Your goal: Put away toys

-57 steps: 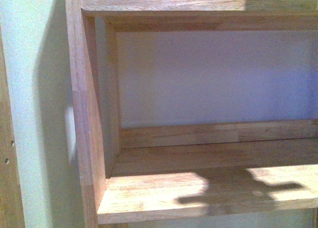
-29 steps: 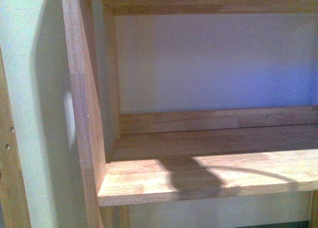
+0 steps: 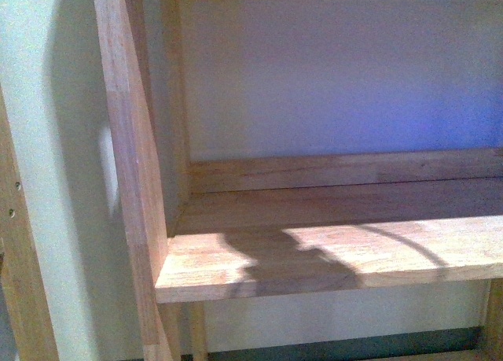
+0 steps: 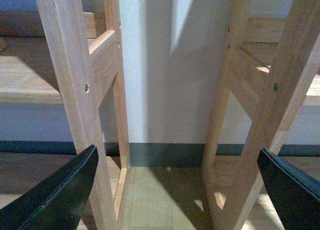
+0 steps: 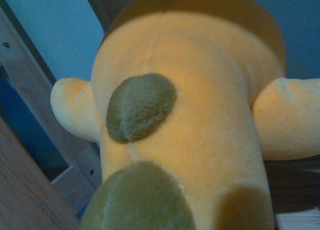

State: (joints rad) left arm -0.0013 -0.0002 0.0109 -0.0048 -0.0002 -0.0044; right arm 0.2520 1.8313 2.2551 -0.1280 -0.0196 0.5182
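Wooden shelf (image 3: 330,259) now higher in front view, left jaws spread, plush toy (image 5: 190,120) filling right wrist view, right jaws' state unclear

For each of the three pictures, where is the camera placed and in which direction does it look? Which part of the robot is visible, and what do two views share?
Front view: on the robot's body, facing a wooden shelf; only shadows on the board, no arm.
Left wrist view: on the left wrist, looking between wooden frame legs to the wall; the left gripper shows two dark fingers, wide apart.
Right wrist view: on the right wrist, filled by the orange plush toy; no gripper fingers visible.
Shared: front and left wrist views show light wooden shelving.
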